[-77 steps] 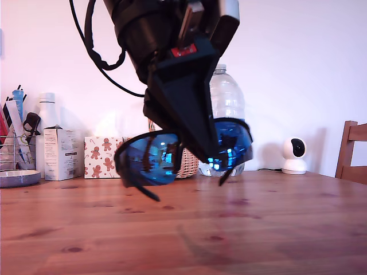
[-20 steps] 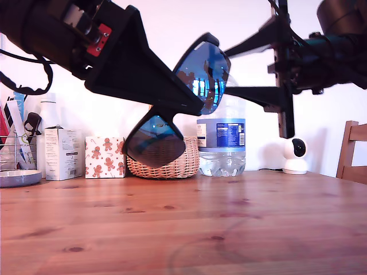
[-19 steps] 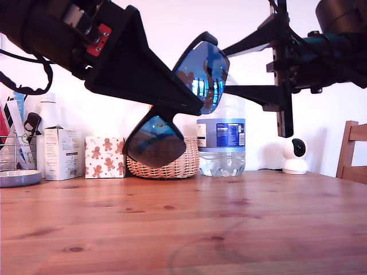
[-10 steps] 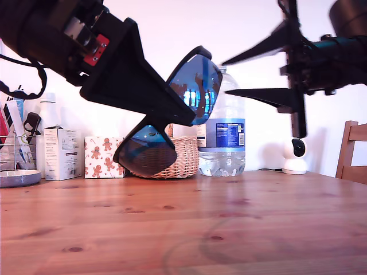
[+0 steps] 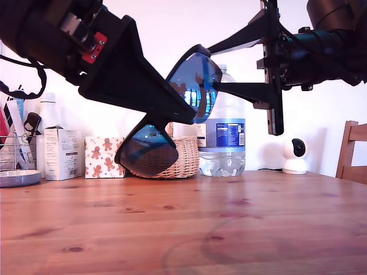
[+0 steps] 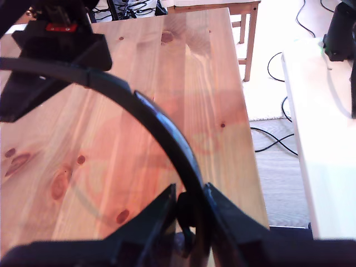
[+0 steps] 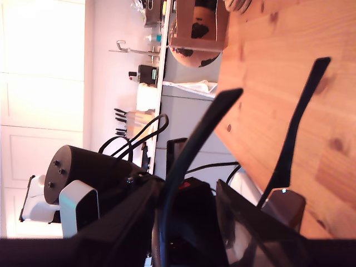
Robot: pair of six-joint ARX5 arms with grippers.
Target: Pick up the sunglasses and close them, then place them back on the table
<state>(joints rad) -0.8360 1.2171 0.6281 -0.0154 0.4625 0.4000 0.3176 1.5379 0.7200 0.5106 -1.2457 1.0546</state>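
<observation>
The sunglasses (image 5: 194,80) are up, tilted well above the worktop (image 5: 241,229), with my second gripper (image 5: 182,113) clamped on their frame. My first gripper (image 5: 209,67) has its jaws either side of the frame's end; whether they pinch it, I cannot tell. Both temples look unfolded, so closing and setting down remain.

**Second wrist view: temple arm in tool**

My second tool (image 7: 186,222) is closed on one slim black temple arm of the sunglasses (image 7: 197,139). The other temple arm stands apart, over the wooden table (image 7: 289,61). The opposing arm's black body with its red tag lies beyond the frame.
</observation>
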